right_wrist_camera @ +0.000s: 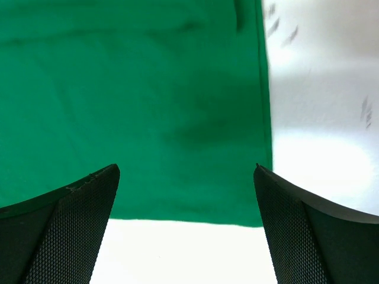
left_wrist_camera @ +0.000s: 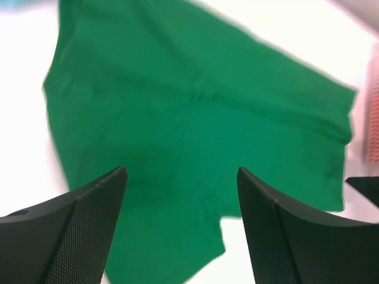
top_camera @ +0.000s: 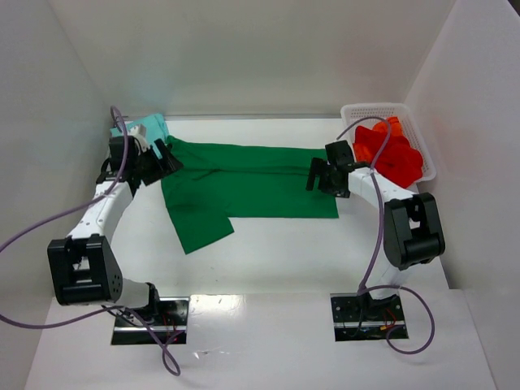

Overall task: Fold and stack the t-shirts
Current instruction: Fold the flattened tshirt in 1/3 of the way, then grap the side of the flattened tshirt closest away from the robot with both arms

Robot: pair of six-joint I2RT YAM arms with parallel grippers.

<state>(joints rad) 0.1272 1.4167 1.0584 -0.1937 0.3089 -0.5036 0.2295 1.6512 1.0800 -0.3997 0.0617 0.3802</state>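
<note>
A dark green t-shirt (top_camera: 244, 183) lies spread on the white table, one sleeve hanging toward the front left. My left gripper (top_camera: 162, 158) hovers over its left end, open and empty; in the left wrist view the green cloth (left_wrist_camera: 195, 118) fills the space beyond the fingers. My right gripper (top_camera: 318, 176) hovers over the shirt's right edge, open wide with nothing between its fingers, and the right wrist view shows the shirt's hem (right_wrist_camera: 177, 118) below. A pale teal t-shirt (top_camera: 150, 126) lies at the back left. Bright red t-shirts (top_camera: 390, 150) fill the basket.
A white mesh basket (top_camera: 370, 110) stands at the back right against the right wall. White walls close in the table on the left, back and right. Purple cables loop from both arms toward the bases at the near edge.
</note>
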